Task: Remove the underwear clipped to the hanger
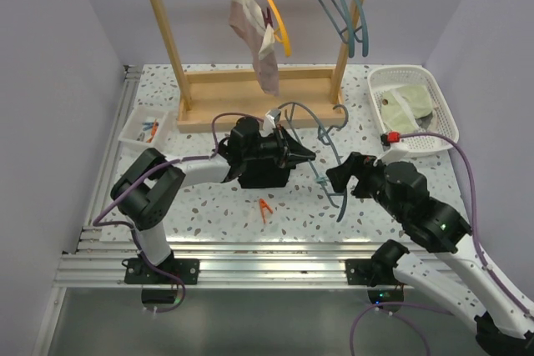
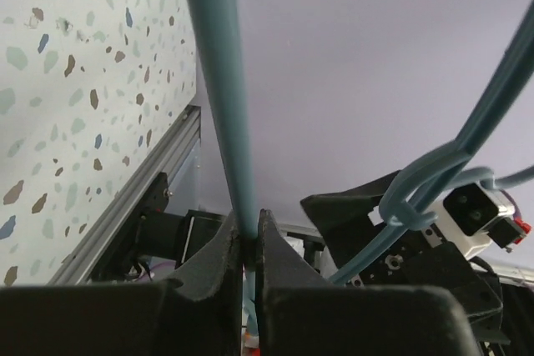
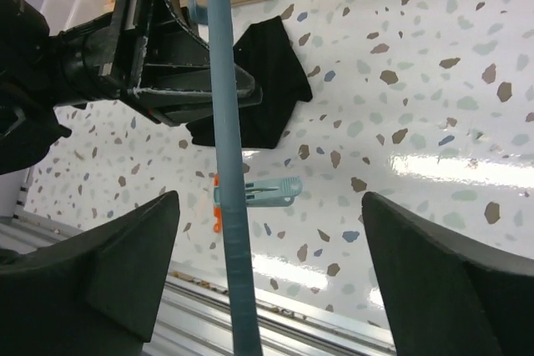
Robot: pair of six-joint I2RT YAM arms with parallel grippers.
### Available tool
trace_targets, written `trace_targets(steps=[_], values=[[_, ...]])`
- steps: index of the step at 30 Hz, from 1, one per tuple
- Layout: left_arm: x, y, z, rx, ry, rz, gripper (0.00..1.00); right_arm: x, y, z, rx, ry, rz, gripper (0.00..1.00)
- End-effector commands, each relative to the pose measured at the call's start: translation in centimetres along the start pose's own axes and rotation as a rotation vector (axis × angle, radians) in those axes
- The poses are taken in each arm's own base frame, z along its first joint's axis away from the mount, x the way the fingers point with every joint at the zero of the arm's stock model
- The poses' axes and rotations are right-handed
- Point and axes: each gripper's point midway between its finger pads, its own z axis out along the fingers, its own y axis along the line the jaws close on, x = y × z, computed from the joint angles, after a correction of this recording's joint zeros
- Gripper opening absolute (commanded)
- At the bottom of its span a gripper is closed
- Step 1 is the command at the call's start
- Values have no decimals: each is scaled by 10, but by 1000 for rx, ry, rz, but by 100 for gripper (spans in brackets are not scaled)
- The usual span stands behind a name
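Orange clip point(image 1: 265, 208) is lying on the desk point(image 1: 209, 206) toward the near edge. Right pincer point(image 3: 271, 231) is gaping wide around the teal hanger point(image 3: 219, 81) bar, fingers clear of it. Left pincer point(image 2: 249, 243) is clamping another bar of that hanger tight. We are seeing the black underwear point(image 3: 271, 72) lying on the desk under the left pincer. Pink-mauve underwear point(image 1: 260, 47) is hanging from a yellow hanger point(image 1: 282, 29) on the wooden rack point(image 1: 250, 93) at the far edge.

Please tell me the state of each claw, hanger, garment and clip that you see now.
left claw: shut on the blue hanger
right claw: open around the hanger's rod
black underwear: unclipped, lying on the table
pink underwear: hanging from the yellow hanger
orange clip: loose on the table
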Motion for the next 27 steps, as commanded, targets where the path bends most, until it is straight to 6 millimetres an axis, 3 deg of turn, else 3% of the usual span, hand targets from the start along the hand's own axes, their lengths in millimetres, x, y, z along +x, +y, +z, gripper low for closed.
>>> trace_targets(steps=[1,5,6,8,9,11,13,14,16,17,18,19,20,21,22,24,25,27], values=[[5,-8,-6,72,32,89,0,-33,0,-15,21,-118,44,98],[2,0,-15,81,25,82,0,-48,1,-32,15,-167,103,98],[-1,-8,-19,126,12,102,0,-45,-5,-35,45,-159,131,98],[0,-5,-26,142,15,70,0,-53,-26,-45,146,-220,200,98],[-1,-16,-31,198,11,100,0,-49,-34,-51,174,-224,250,98],[3,-20,-37,235,22,69,0,-43,-41,-52,194,-231,302,98],[7,-33,-45,317,31,108,0,-37,-34,-51,148,-219,416,98],[9,-37,-47,338,44,79,0,-16,-26,-40,104,-145,436,98],[18,-52,-57,426,77,116,0,-13,-5,-30,-8,-127,581,98],[20,-52,-58,438,94,81,0,9,-4,-15,-25,-74,609,98],[25,-61,-65,482,108,106,0,7,15,-12,-123,-58,700,98],[29,-61,-67,491,126,106,0,7,22,-13,-184,-58,740,98],[31,-63,-70,495,136,108,0,24,19,0,-189,-35,764,98],[33,-63,-71,494,143,114,0,15,32,-1,-277,-48,830,98],[37,-62,-73,489,153,119,0,26,29,6,-290,-39,854,98],[40,-62,-76,490,157,124,0,21,38,5,-367,-46,914,98],[42,-60,-78,488,159,120,0,30,35,11,-366,-34,932,98],[44,-59,-81,496,162,128,0,20,38,7,-430,-70,1000,98]])
